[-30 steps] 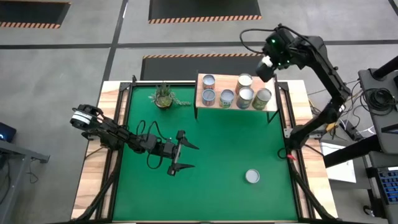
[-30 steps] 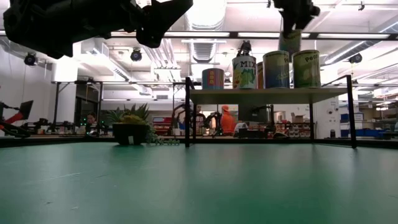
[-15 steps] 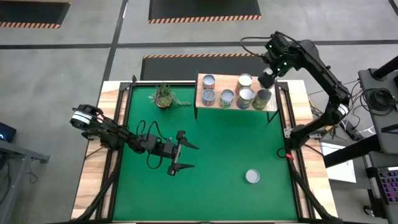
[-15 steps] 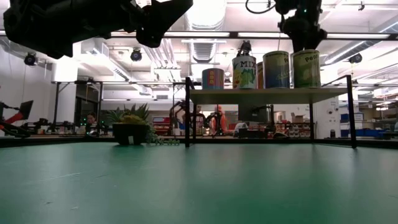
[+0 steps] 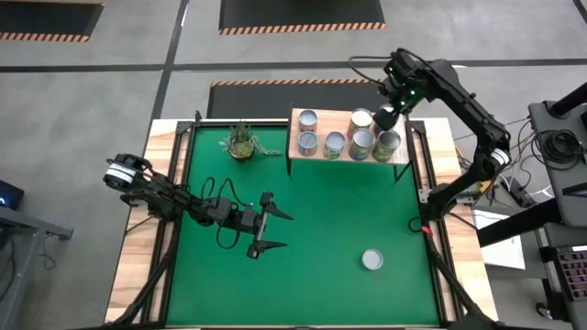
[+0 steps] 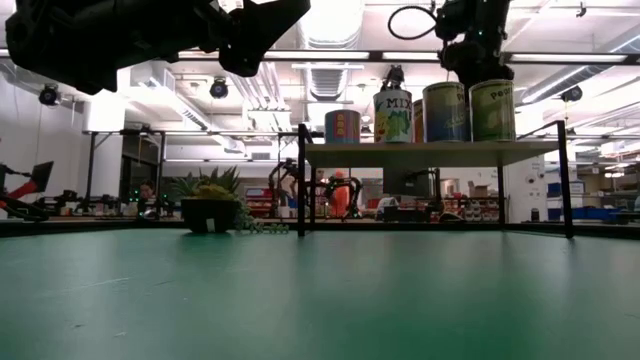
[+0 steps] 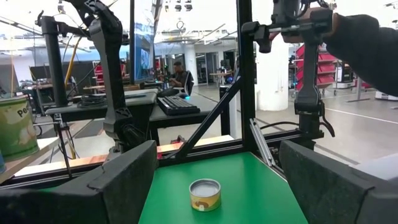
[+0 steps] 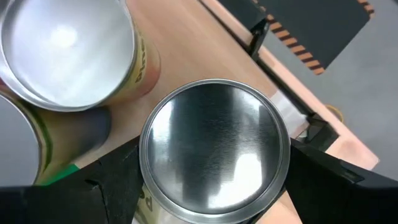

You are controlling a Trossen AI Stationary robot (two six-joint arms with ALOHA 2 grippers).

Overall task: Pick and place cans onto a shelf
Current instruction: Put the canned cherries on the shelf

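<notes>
Overhead, the right hand (image 5: pixel 387 117) hangs at the upper right of the frame, directly above the wooden shelf (image 5: pixel 316 126) that stands along the far edge of the green tabletop (image 5: pixel 321 211). Its fingers are spread on either side of a silver-topped can (image 8: pixel 214 149), which fills the middle of the right wrist view and is held between them, still being lowered toward the shelf. A second can (image 8: pixel 65 53) stands just beside it at the upper left of that picture. From above, more cans are grouped on the shelf, among them one at its left end (image 5: pixel 308 119) and one at its front right (image 5: pixel 386 143). A lone low can (image 5: pixel 371 259) rests on the green mat at the lower right, well apart from the shelf. The left hand (image 5: pixel 271 231) waits near the centre left of the tabletop, fingers spread and holding nothing. A small potted plant (image 5: pixel 242 142) stands left of the shelf. In the level view, labelled cans line the shelf top (image 6: pixel 430 152) on thin black legs.
</notes>
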